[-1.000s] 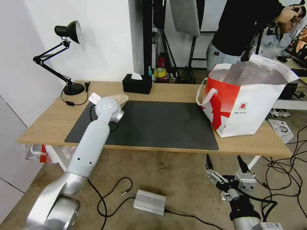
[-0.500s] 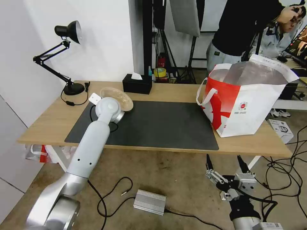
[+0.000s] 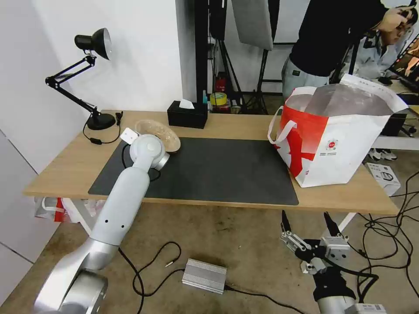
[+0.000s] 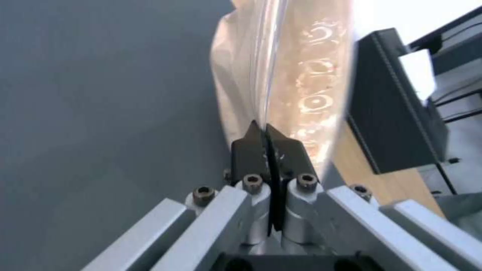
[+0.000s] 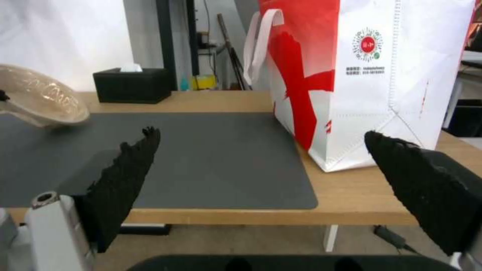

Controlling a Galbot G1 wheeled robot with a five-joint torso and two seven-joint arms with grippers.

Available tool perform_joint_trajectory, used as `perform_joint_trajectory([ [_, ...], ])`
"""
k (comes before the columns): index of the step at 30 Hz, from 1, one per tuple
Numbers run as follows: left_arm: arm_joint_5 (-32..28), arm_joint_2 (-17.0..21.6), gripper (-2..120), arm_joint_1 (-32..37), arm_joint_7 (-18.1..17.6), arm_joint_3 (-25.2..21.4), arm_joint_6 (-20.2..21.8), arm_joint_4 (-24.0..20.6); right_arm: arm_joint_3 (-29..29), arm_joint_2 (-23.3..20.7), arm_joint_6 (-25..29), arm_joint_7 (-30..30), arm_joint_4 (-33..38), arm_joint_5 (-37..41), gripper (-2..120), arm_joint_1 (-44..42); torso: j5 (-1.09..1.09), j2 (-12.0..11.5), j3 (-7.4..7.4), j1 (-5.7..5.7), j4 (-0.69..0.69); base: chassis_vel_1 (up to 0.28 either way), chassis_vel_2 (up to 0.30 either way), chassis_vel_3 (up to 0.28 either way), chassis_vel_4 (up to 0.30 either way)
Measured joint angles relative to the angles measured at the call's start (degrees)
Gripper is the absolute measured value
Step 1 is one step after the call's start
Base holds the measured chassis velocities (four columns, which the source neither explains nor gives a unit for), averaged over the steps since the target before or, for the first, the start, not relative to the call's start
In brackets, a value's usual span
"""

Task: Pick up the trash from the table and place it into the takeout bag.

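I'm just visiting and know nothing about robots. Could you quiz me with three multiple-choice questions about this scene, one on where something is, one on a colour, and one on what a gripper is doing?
1. Where does the takeout bag stand?
A. on the table's right end
B. on the floor
C. beside the desk lamp

2. What colour is the tissue box?
A. white
B. black
C. red

3. What is the left gripper doing?
A. hanging open above the mat
B. resting inside the bag
C. pinching the rim of the pulp bowl

Answers:
1 A: the bag sits on the table at the right end.
2 B: the box is black, with a white tissue.
3 C: its fingers are closed on the tilted bowl's rim.
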Motion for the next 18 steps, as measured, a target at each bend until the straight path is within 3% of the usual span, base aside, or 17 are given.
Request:
perform_joint_trajectory([
  [8,-3.11,2.91,0,-0.18,-0.90,1.56,-0.75,-8.38,0.00,0.00,0.00,0.00,0.00,0.00,100,0.00,0.00,0.00,0.00,0.00,0.00,0.000,0.000,0.000,0.000],
  [18,-4.97,5.28,0,-1.97,-0.35,3.34,-0.92,-13.90,0.00,0.00,0.00,0.00,0.00,0.00,100,0.00,0.00,0.00,0.00,0.00,0.00,0.000,0.000,0.000,0.000],
])
